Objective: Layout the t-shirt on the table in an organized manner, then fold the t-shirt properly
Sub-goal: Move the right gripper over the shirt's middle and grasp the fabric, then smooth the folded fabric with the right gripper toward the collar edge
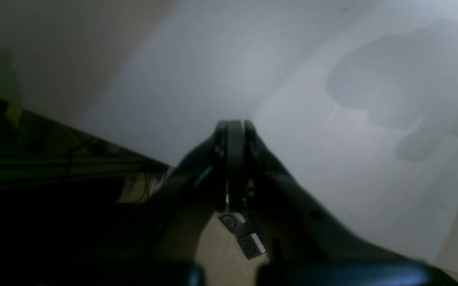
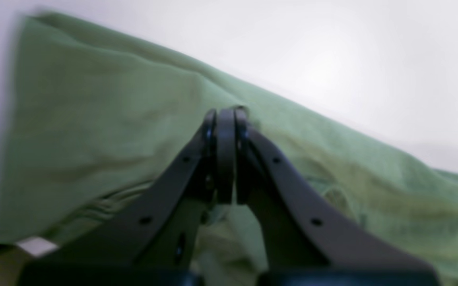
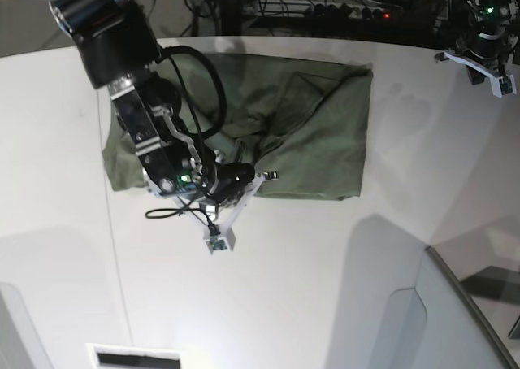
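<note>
Base view, left to right. Item: t-shirt, olive cotton, lying rumpled on the table in the upper middle of the frame, partly doubled over itself. Judged soft, light and limp, likely to sag and crease; best taken at a hem edge or corner rather than mid-panel. Item: right gripper, left of centre, arm reaching down from the upper left, wrist low over the cloth; fingers pinched together on nothing, as the right wrist view confirms. Item: left gripper, upper right corner, raised well apart from the cloth, fingers clenched on nothing.
</note>
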{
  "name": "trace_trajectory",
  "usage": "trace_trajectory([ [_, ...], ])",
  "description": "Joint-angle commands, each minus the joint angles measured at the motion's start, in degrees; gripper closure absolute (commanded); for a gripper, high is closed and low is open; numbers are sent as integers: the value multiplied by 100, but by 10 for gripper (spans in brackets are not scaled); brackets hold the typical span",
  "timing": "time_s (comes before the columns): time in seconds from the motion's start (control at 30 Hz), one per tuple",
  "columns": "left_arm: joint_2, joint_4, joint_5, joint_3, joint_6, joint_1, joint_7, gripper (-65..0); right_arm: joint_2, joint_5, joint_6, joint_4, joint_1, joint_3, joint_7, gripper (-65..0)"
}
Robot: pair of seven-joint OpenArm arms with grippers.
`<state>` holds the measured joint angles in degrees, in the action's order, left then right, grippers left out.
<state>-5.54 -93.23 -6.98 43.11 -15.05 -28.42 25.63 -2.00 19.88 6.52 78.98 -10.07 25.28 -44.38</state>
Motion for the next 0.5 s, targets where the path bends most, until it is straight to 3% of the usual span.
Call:
trace_trajectory([
  [0.0,-74,-79,-27,36,32,-10,-132,0,-59,56,-85,353,-53,132,-76,0],
  [0.13,-74,-79,8,36,32,95,-123,0,-156,82,-85,678,-18,1204,-762,0],
  [0.23,-74,-88,-27,27,32,113,-114,0,-446,82,-103,282,-18,1837,-832,0],
  [0.33,-74,-97,-27,27,32,122,-123,0,-516,82,-68,45,-18,2241,-815,0],
  [0.47,-127,-9,-27,27,32,104,-132,0,-490,91,337,405,88,2611,-1184,-15],
])
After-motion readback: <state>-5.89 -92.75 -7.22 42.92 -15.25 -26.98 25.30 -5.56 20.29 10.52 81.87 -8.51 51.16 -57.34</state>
